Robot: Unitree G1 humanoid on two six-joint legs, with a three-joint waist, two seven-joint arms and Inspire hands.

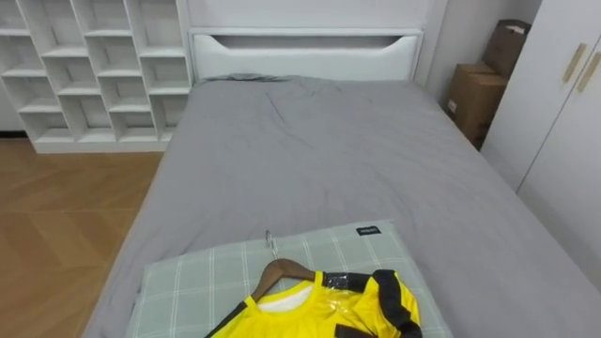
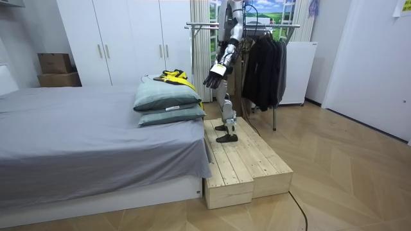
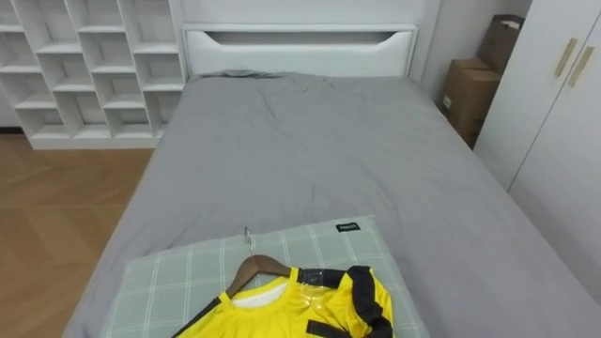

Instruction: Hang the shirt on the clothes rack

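The grey bed [image 1: 310, 160] stretches toward twelve o'clock from us, and we stand on the wooden platform [image 2: 247, 163] at its foot. At six o'clock a green checked pillow [image 1: 188, 282] carries the yellow jersey [image 1: 319, 314] on its wooden hanger [image 1: 277, 270], hook toward twelve. Our left hand [image 2: 214, 76] hangs near the pillow, fingers loosely spread, empty.

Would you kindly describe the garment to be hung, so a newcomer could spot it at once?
On the grey bed, at the end nearest the robot, lie two stacked green checked pillows. On top lies a yellow shirt with black trim on a wooden hanger, the one bright garment; those on the rack are dark.
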